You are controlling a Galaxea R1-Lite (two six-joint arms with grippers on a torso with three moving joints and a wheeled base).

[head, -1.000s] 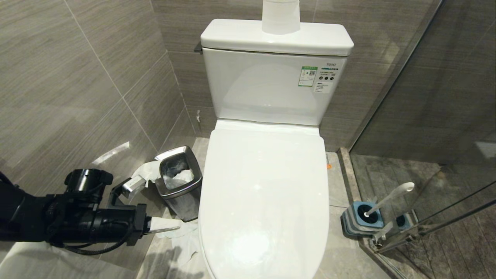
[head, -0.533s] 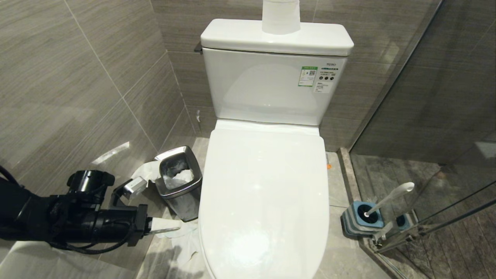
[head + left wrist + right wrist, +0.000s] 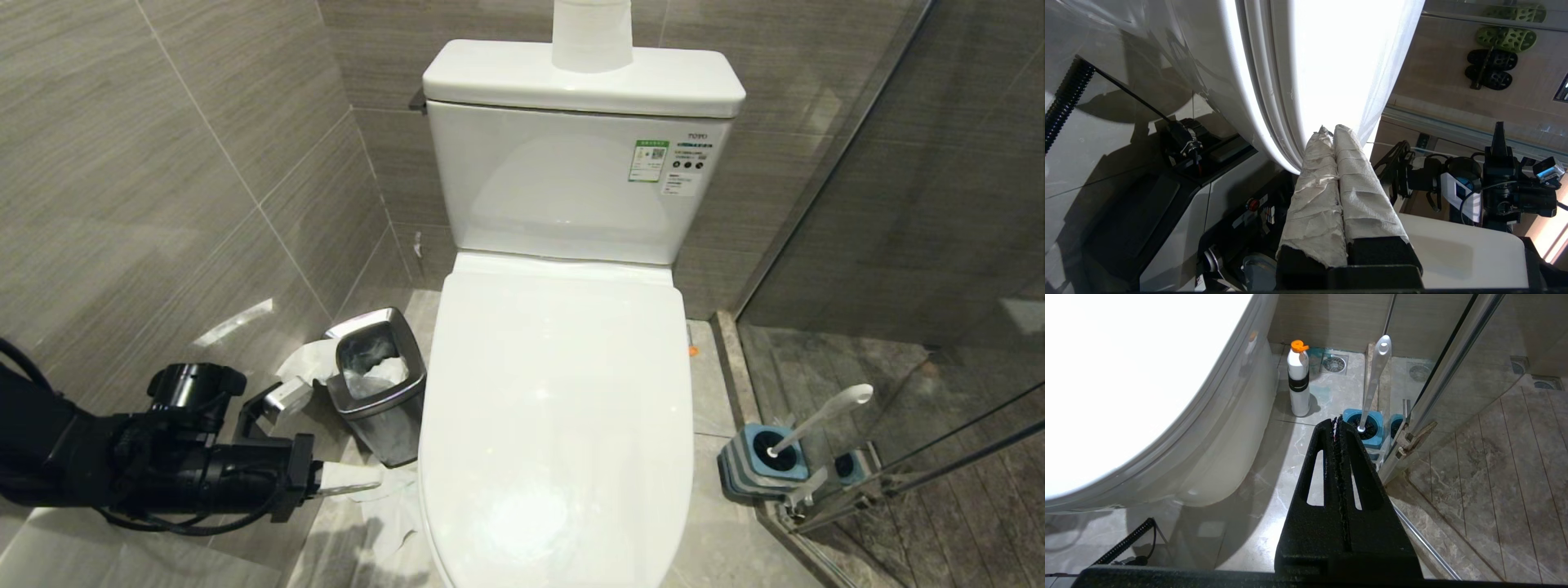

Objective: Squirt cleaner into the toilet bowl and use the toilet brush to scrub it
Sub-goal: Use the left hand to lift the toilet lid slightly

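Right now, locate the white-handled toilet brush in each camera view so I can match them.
Head view: white-handled toilet brush at lower right, standing in its blue-and-grey striped holder beside the glass shower door.
Left wrist view: not in it.
Right wrist view: upper centre, just beyond the shut right tool.
Shared landmark: white ceramic toilet bowl.

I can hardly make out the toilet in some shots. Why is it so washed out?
Left and right wrist views: the toilet lid blows out to flat white, detail lost. Head view: the toilet bowl is evenly lit, with soft glare patches on its lid and a bright streak reflected on the wall tile.
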